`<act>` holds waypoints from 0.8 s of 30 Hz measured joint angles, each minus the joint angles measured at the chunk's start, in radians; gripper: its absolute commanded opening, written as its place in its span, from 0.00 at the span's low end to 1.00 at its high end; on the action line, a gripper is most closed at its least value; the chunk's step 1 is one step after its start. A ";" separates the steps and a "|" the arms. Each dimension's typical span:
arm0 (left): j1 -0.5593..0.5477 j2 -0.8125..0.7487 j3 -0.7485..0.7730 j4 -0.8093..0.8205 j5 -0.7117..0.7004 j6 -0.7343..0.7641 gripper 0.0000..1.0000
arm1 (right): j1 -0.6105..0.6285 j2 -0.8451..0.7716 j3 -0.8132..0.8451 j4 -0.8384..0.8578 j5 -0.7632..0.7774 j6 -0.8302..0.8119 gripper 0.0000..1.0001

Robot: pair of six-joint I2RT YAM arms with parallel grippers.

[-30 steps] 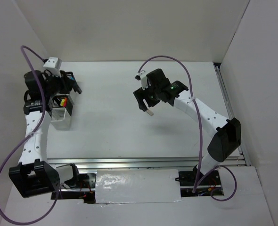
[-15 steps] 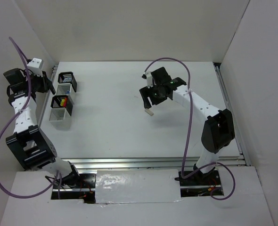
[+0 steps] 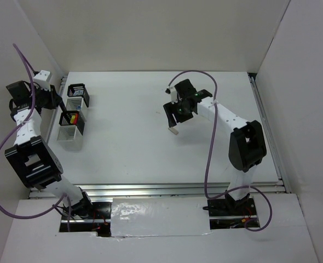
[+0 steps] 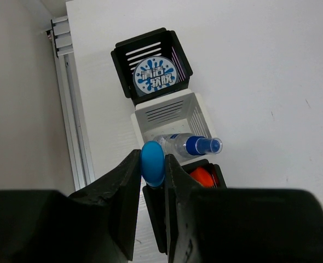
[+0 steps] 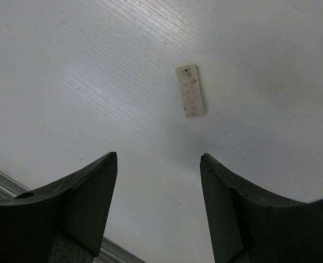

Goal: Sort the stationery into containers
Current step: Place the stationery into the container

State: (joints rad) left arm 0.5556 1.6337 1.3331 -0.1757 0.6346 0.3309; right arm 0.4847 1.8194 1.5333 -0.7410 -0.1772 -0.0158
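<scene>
My left gripper (image 4: 152, 164) is shut on a blue-capped highlighter (image 4: 151, 161), held above the left side of the row of cups. From far to near, the row has a black cup (image 4: 123, 52) with the round blue-white pot (image 4: 154, 76), a white slatted cup (image 4: 197, 112) with a clear blue-capped item (image 4: 188, 146) lying in it, and a black cup (image 4: 213, 167) with an orange cap (image 4: 201, 176). In the top view most of the left gripper (image 3: 53, 100) is left of the cups (image 3: 74, 118). My right gripper (image 5: 159, 159) is open above the beige eraser (image 5: 190, 91), which lies flat on the table (image 3: 173, 130).
A metal rail (image 4: 68, 109) runs along the table's left edge beside the cups. White walls close in the back and both sides. A nearer white slatted cup (image 3: 68, 137) ends the row. Purple cables loop over both arms.
My left gripper has drawn back to the left, its fingertips over the black cup with the orange cap, and now holds still. My right arm has shifted slightly, staying over the eraser.
</scene>
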 measured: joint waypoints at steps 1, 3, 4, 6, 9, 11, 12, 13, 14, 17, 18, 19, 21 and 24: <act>0.000 0.000 -0.001 0.000 0.001 0.003 0.05 | -0.001 0.006 0.002 0.000 0.000 0.000 0.68; 0.000 0.000 -0.004 0.004 0.006 0.006 0.05 | -0.001 0.019 0.007 0.000 0.000 0.000 0.67; 0.000 -0.001 -0.005 0.005 0.008 0.007 0.05 | -0.001 0.024 0.009 0.000 0.000 0.000 0.67; 0.003 -0.006 -0.013 0.011 0.014 0.006 0.05 | -0.001 0.035 0.012 0.002 0.000 0.000 0.67; 0.011 -0.029 -0.036 0.007 0.029 0.006 0.04 | -0.003 0.039 0.013 0.002 0.000 0.001 0.67; 0.018 -0.051 -0.057 0.005 0.040 0.006 0.04 | -0.003 0.039 0.013 0.003 0.000 0.001 0.67; 0.023 -0.068 -0.071 0.005 0.046 0.005 0.05 | -0.003 0.039 0.012 0.004 0.000 0.001 0.67; 0.027 -0.085 -0.085 0.008 0.052 0.003 0.05 | -0.003 0.039 0.012 0.004 0.001 0.001 0.67; 0.031 -0.101 -0.098 0.015 0.056 0.003 0.05 | -0.003 0.039 0.012 0.005 0.002 0.001 0.67; 0.036 -0.135 -0.109 0.020 0.071 0.003 0.05 | -0.003 0.039 0.012 0.008 0.007 0.001 0.66; 0.037 -0.139 -0.109 0.019 0.072 0.003 0.05 | -0.003 0.039 0.012 0.008 0.010 0.001 0.66; 0.038 -0.142 -0.109 0.018 0.076 0.003 0.05 | -0.003 0.039 0.012 0.008 0.013 0.001 0.65; 0.038 -0.143 -0.109 0.011 0.076 0.004 0.07 | -0.004 0.039 0.012 0.008 0.021 0.001 0.64; 0.038 -0.143 -0.123 0.006 0.076 0.006 0.14 | -0.009 0.045 0.013 0.008 0.029 0.001 0.63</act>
State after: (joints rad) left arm 0.5934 1.4906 1.2102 -0.1699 0.7109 0.3367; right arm 0.4755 1.8641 1.5459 -0.7326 -0.1478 -0.0147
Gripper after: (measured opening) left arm 0.325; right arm 0.636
